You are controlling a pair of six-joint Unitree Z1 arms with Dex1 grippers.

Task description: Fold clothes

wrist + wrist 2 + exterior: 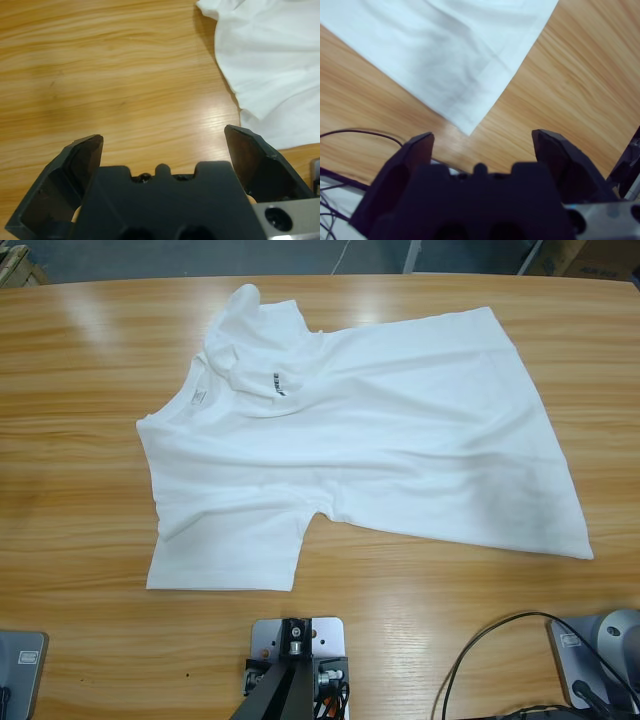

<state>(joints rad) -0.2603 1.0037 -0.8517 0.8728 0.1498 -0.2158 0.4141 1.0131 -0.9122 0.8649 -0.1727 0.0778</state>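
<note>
The clothes are one white T-shirt [380,430] spread on the wooden table, neck to the left and hem to the right. A dark logo [280,385] shows beside the far sleeve, which lies bunched over the chest. The near sleeve [225,550] lies flat toward the front. Neither gripper shows in the high view. My left gripper [164,137] is open over bare wood, with the shirt [270,60] up and to its right, apart from the jaws. My right gripper [484,136] is open just short of a hem corner [469,131] of the shirt, holding nothing.
The table [100,540] has bare wood left of the shirt and along the front. A black cable [490,640] loops at the front right, and cables [360,132] lie left of the right gripper. The table's far edge runs along the top of the high view.
</note>
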